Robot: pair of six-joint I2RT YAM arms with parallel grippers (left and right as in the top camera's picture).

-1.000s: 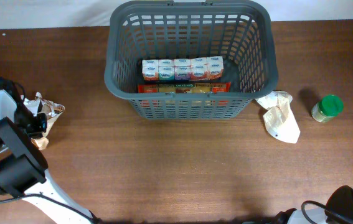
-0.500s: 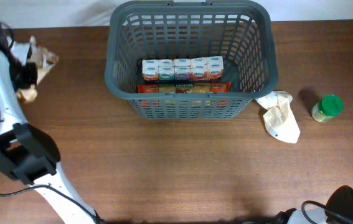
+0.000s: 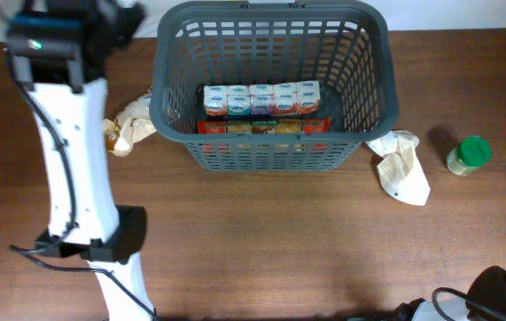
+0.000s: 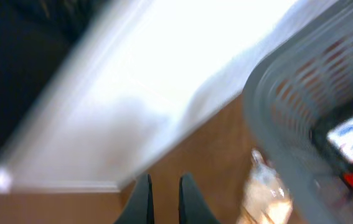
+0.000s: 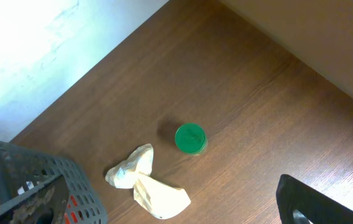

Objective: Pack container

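Grey basket (image 3: 275, 85) held two packs, crumpled bag (image 3: 128, 129) beside it, left gripper (image 4: 164, 190) nearly closed, empty, right gripper's state unclear

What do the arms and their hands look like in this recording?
The left arm is a long white link with black joint housings at both ends, a thin black cable along it and a small green light near the top. Its hand shows two narrow dark fingers. Of the right arm, only white link parts, a black housing and a black cable show at the frame edge.
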